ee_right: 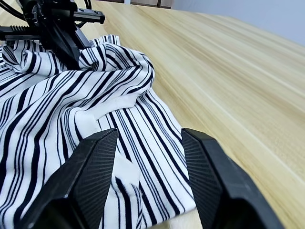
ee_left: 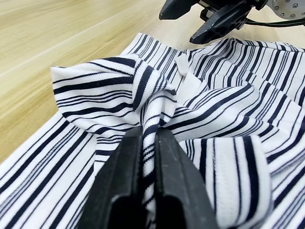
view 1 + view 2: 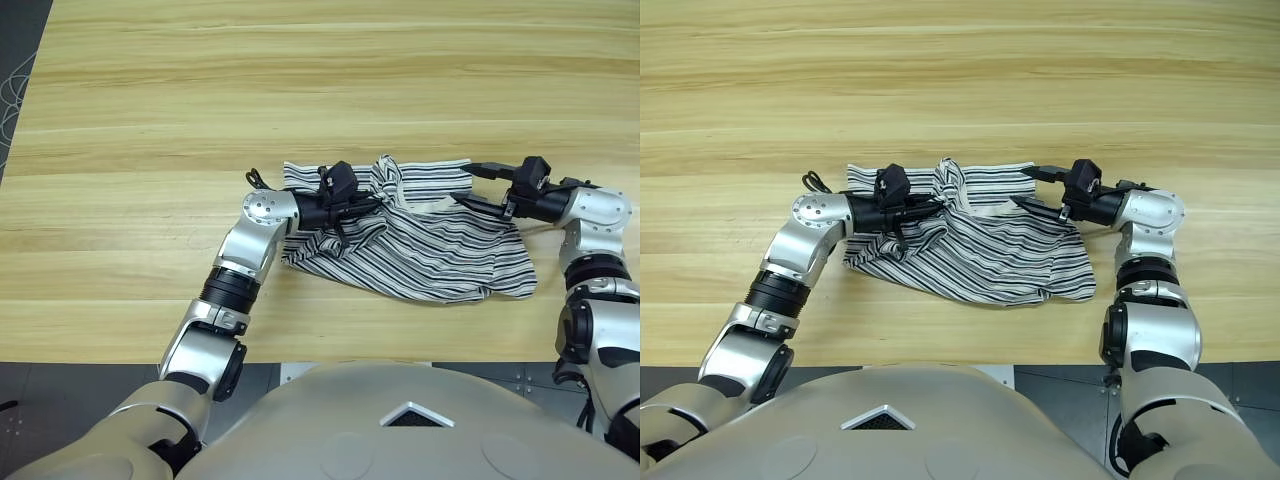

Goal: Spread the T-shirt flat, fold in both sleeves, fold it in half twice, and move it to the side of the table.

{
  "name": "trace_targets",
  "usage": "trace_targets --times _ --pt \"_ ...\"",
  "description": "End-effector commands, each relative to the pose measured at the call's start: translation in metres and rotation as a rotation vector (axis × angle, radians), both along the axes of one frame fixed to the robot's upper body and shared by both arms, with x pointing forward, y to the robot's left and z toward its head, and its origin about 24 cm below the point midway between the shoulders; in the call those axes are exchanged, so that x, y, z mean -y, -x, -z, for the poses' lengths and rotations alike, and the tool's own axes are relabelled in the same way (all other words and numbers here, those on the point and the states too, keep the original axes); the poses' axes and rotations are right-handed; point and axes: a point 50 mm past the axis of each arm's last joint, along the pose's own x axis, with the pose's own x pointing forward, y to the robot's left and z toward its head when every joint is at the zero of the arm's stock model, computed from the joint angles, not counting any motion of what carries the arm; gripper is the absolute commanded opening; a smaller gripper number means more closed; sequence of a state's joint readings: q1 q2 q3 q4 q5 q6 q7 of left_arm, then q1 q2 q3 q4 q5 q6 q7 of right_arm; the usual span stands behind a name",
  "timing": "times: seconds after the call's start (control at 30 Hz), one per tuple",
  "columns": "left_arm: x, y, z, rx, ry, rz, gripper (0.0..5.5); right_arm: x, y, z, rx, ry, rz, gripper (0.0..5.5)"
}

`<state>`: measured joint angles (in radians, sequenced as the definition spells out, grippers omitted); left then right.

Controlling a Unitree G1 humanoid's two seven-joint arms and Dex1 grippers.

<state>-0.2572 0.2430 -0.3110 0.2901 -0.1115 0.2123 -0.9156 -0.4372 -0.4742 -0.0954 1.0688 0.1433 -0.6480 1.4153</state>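
T-shirt (image 3: pixel 420 250) crumpled on table (image 3: pixel 300 80) | left gripper (image 2: pixel 150 138) pinching its fold | right gripper (image 1: pixel 150 138) part open

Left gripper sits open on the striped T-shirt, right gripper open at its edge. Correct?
No: the left gripper is shut, pinching a fold of the T-shirt, as the left wrist view shows. The right gripper is open at its edge, as you said.

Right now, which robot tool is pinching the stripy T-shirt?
The left tool: its jaws are shut on a raised fold of the T-shirt. The right tool is part open at the shirt's edge, gripping nothing.
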Motion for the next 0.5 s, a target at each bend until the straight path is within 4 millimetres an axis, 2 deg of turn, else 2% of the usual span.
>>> trace_targets --times 0.03,0.23,0.5 --pt "-0.009 -0.013 -0.016 0.069 0.013 -0.036 0.12 0.009 0.005 0.003 -0.057 0.051 -0.016 2.45" --pt "-0.025 -0.027 -0.032 0.140 0.019 -0.121 0.12 0.005 0.009 0.010 -0.111 0.107 -0.062 2.45" --pt "-0.028 -0.028 -0.033 0.157 0.017 -0.127 0.12 -0.006 0.006 0.023 -0.138 0.144 -0.021 2.45"
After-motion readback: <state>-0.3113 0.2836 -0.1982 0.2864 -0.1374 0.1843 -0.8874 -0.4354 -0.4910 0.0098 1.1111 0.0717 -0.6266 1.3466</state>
